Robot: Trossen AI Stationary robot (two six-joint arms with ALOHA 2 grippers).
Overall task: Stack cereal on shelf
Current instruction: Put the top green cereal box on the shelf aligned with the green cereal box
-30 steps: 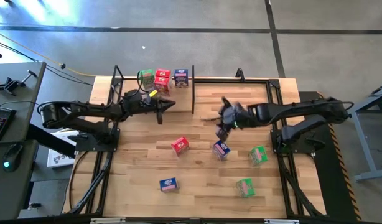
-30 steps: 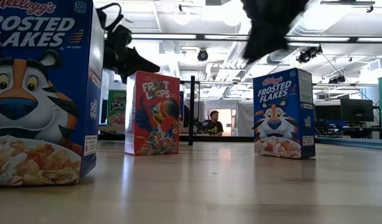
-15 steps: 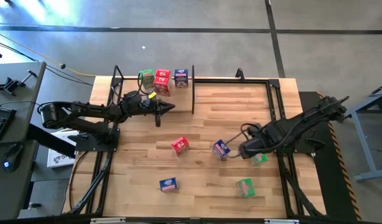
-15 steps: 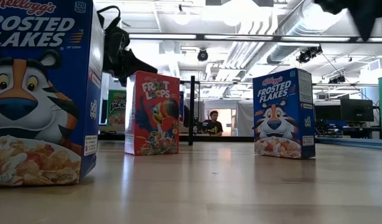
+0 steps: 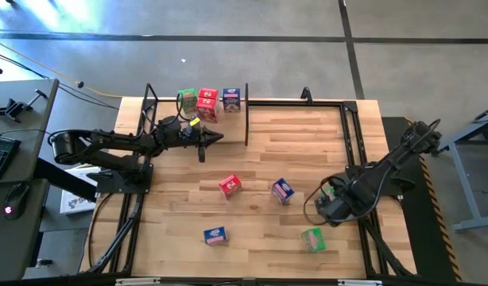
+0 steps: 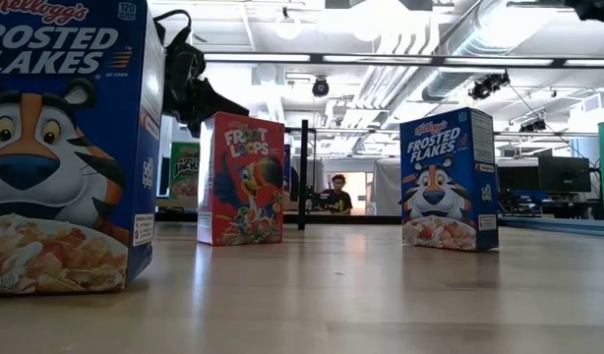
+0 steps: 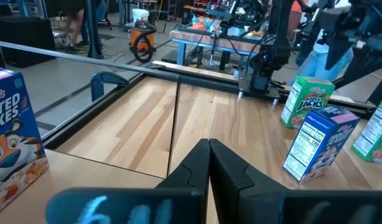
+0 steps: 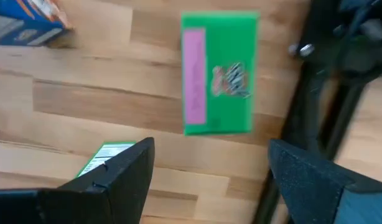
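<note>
Right gripper (image 5: 327, 208): wide open, empty, above green cereal box (image 8: 218, 73) near table's right edge | Left gripper (image 5: 203, 141): closed, empty, beside shelf (image 5: 228, 119).

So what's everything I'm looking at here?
table: one, light wood planks, under everything.
shelf: one, light wood with black frame, table's back edge.
red cereal boxes: three; two on shelf, one mid-table.
blue cereal boxes: three; one on shelf, two on table.
green cereal boxes: three; one on shelf, two on table's right side.
people: several, in the background around the table.
left end effector: black, shut, in front of shelf.
right end effector: black, open, above the right-side green boxes.
</note>
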